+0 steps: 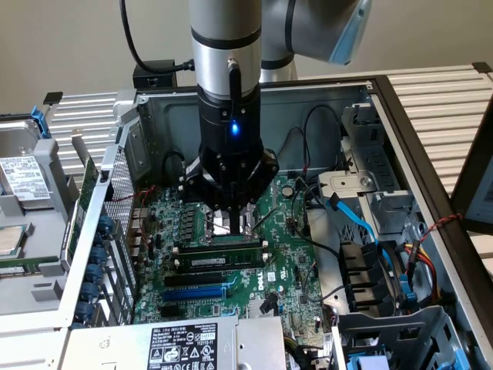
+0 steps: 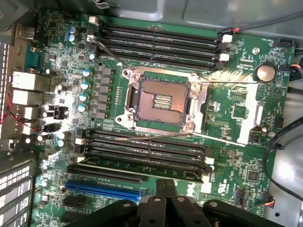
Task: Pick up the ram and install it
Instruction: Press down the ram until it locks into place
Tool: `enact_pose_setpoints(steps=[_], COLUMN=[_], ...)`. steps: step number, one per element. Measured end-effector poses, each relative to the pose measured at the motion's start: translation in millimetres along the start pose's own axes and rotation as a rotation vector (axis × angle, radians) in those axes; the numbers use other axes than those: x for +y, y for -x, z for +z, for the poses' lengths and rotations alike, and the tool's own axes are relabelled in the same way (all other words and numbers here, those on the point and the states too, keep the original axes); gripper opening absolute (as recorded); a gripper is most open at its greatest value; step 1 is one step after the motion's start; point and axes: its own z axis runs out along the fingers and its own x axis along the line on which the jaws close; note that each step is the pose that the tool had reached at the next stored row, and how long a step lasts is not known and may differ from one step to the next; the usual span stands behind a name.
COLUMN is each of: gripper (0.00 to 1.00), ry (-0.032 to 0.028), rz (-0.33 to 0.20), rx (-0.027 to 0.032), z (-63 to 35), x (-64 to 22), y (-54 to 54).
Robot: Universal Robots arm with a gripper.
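Wrist view shows my gripper [image 2: 165, 191] with jaws pressed together, empty, over the ram [image 2: 142, 163] seated in a slot at the CPU socket's [image 2: 161, 101] six o'clock. I judge even, straight-down pressure best.

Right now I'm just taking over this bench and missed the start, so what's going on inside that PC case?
A robot arm is reaching down into the open case, working over the motherboard. Its gripper has its jaws shut and hangs just above the ram, a green stick that lies along one of the memory slots beside the CPU socket. From these views I can't tell whether the stick is fully seated or whether the jaws touch it. The blue slot next to it is empty.
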Motion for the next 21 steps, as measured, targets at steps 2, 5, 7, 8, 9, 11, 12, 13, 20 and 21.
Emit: enact_pose_setpoints(steps=[2, 5, 7, 8, 9, 11, 12, 13, 20, 21], gripper=[0.1, 0.1, 0.1, 0.1, 0.1, 0.1, 0.1, 0.1, 0.1, 0.1], ry=[0.0, -0.0003, -0.0012, -0.0018, -0.0023, -0.0035, -0.0038, -0.0041, -0.0055, -0.0055], rz=[0.0, 0.0, 0.001, 0.001, 0.002, 0.003, 0.003, 0.004, 0.017, 0.023], rx=[0.0, -0.0042, -0.0136, -0.0194, -0.0252, -0.0362, -0.0405, -0.0443, -0.0565, -0.0563], z=[0.0, -0.1, 0.3, 0.8, 1.2, 2.2, 3.0, 3.7, 10.7, 11.5], x=[-0.9, -2.4, -3.6, -4.4, -5.3, -6.4, -6.8, -7.2, -8.3, -8.3], y=[4.2, 8.8, 10.2, 10.6, 11.0, 11.7, 12.2, 12.7, 13.9, 13.9])
